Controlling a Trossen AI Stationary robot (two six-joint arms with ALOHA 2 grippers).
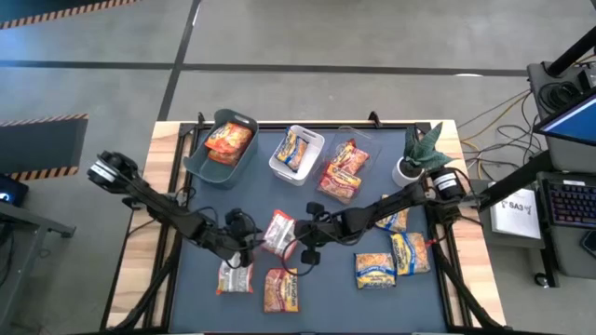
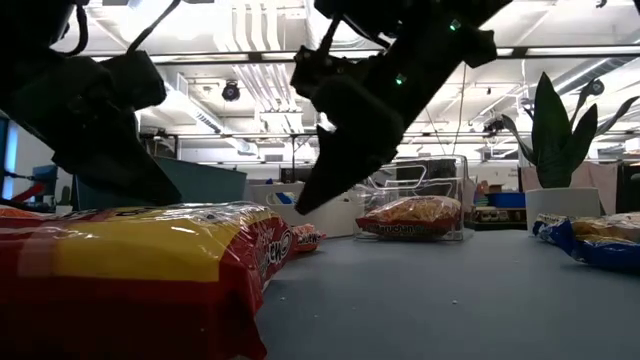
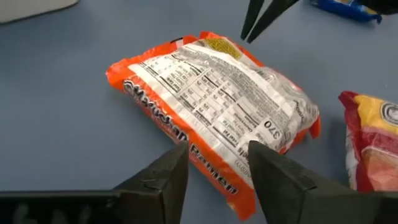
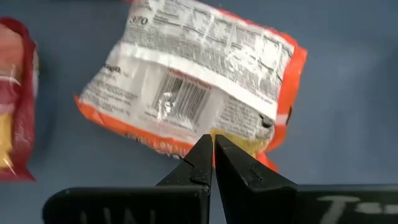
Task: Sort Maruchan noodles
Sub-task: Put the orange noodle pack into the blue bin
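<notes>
The left end effector [image 3: 217, 165] stands with its two dark fingers [image 3: 165, 177] parted a narrow way, straddling the near edge of an orange-red Maruchan ramen packet [image 3: 214, 99] that lies label-side up, nutrition panel showing, on the blue-grey bench [image 3: 68, 81]; whether the pads touch the wrapper cannot be told. From the opposite side the right end effector [image 4: 213, 152] comes in with its fingers pressed together, the tips just at the packet's far edge near a yellow patch. From overhead the two meet at mid-bench around this one packet [image 1: 279, 233], both dark arms reaching in from the outer edges.

Beside it lies a red-and-yellow packet [image 3: 373, 143], and the overhead view shows a silver-and-red packet [image 1: 235, 277] and the same red-and-yellow one [image 1: 282, 290] toward the front edge. Three blue-and-yellow packets [image 1: 374, 270] lie on the right side, near the right arm.

Along the back of the bench stand three bins: a grey-green bin [image 1: 200, 163] holding an orange-red packet, a white bin [image 1: 312, 140] holding a blue-and-yellow one, and a clear bin [image 1: 372, 149] with reddish packets inside. A potted plant [image 1: 421, 154] sits at the back right corner.
</notes>
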